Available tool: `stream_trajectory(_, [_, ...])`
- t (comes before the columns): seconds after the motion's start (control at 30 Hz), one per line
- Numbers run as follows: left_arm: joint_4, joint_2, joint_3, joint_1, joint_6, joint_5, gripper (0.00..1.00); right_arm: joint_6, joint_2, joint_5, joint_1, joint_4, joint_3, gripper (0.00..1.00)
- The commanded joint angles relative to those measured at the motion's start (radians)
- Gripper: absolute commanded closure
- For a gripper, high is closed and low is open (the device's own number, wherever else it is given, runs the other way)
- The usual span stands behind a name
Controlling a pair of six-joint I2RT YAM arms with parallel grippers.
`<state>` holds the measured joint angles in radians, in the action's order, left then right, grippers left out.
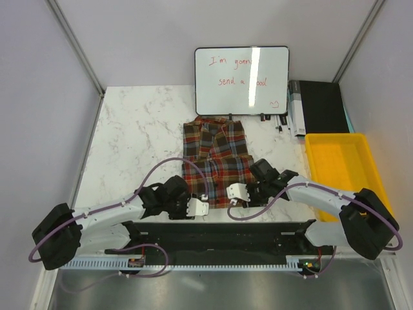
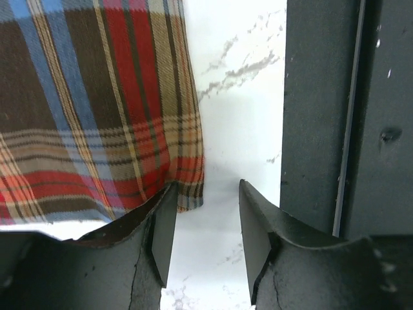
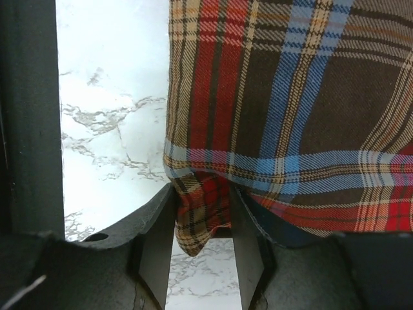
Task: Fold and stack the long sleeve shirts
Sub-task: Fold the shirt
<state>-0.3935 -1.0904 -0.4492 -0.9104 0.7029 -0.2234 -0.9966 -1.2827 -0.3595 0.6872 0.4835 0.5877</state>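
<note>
Shirt first: where does it lie?

One plaid shirt is flat on the marble table, about midway across, with its collar toward the whiteboard and its hem toward the arms. Its long axis runs straight away from the bases. I see only this one. The yellow bin stands apart on the right.

And the jaws?

Each arm is down at a corner of the near hem. The right gripper is around its corner: bunched cloth fills the gap from finger to finger, but those jaws are still part open around the shirt. The left gripper stands parted, with bare table showing through the gap.

How far off is the left one's corner?

Hardly at all. The hem corner lies against the tip of one finger, on the side away from the black rail. So the cloth is only partly between the jaws.

What does that mean for the fold?

My judgement: carrying the hem up toward the collar needs both corners held, or the cloth will skew. The left jaws ought to slide sideways, away from the rail, until the corner sits fully in the gap, then close. The right arm is the one in place.
</note>
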Motion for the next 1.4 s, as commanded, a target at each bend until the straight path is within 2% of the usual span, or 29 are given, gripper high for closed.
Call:
stream_trajectory(0.0, [-0.067,0.085,0.000,-0.004,0.063,0.039,0.50,-0.031,0.054,0.096,0.002,0.068,0.000,0.53])
stream_trajectory(0.13, [-0.155,0.197,-0.054,-0.005,0.055,0.030,0.48,-0.030,0.193,0.080,0.003,0.206,0.031,0.52])
stream_trajectory(0.23, [-0.157,0.235,-0.075,-0.021,0.044,0.016,0.39,-0.017,0.258,0.079,0.023,0.201,0.026,0.50])
stream_trajectory(0.4, [-0.061,0.065,-0.083,-0.039,0.010,0.042,0.35,0.012,0.139,0.088,0.057,0.119,0.018,0.50])
stream_trajectory(0.63, [-0.018,0.017,0.000,-0.067,0.050,0.036,0.35,-0.002,0.082,0.114,0.094,0.023,-0.055,0.53])
stream_trajectory(0.73, [-0.007,-0.026,0.018,-0.070,0.053,0.044,0.42,0.006,0.040,0.134,0.097,-0.016,-0.074,0.60])
stream_trajectory(0.8, [-0.004,-0.046,0.021,-0.070,0.043,0.050,0.46,0.018,0.033,0.140,0.097,-0.017,-0.071,0.71])
stream_trajectory(0.83, [-0.004,-0.057,0.024,-0.070,0.043,0.050,0.53,0.026,0.040,0.143,0.097,-0.016,-0.071,0.79])
stream_trajectory(0.9, [0.002,-0.065,0.027,-0.070,0.040,0.059,0.65,0.041,0.055,0.145,0.098,-0.003,-0.071,0.85])
stream_trajectory(0.97, [0.007,-0.048,0.026,-0.068,0.038,0.065,0.84,0.052,0.082,0.131,0.100,0.041,-0.062,0.99])
stream_trajectory(1.03, [-0.042,-0.007,0.011,-0.068,0.038,0.061,0.98,0.065,0.126,0.116,0.101,0.123,-0.023,1.00])
stream_trajectory(1.13, [-0.181,0.139,-0.063,-0.071,0.058,-0.043,0.98,0.087,0.212,0.050,0.100,0.293,0.072,1.00])
stream_trajectory(1.17, [-0.305,0.176,-0.112,-0.071,0.069,-0.085,0.98,0.096,0.236,0.036,0.101,0.334,0.096,1.00])
stream_trajectory(1.2, [-0.359,0.249,-0.132,-0.071,0.088,-0.159,0.98,0.128,0.264,0.027,0.101,0.364,0.134,1.00])
stream_trajectory(1.27, [-0.500,0.299,-0.193,-0.084,0.096,-0.203,0.98,0.139,0.312,0.018,0.106,0.470,0.168,1.00])
stream_trajectory(1.37, [-0.600,0.343,-0.277,-0.084,0.087,-0.258,0.98,0.153,0.347,0.010,0.107,0.556,0.292,1.00])
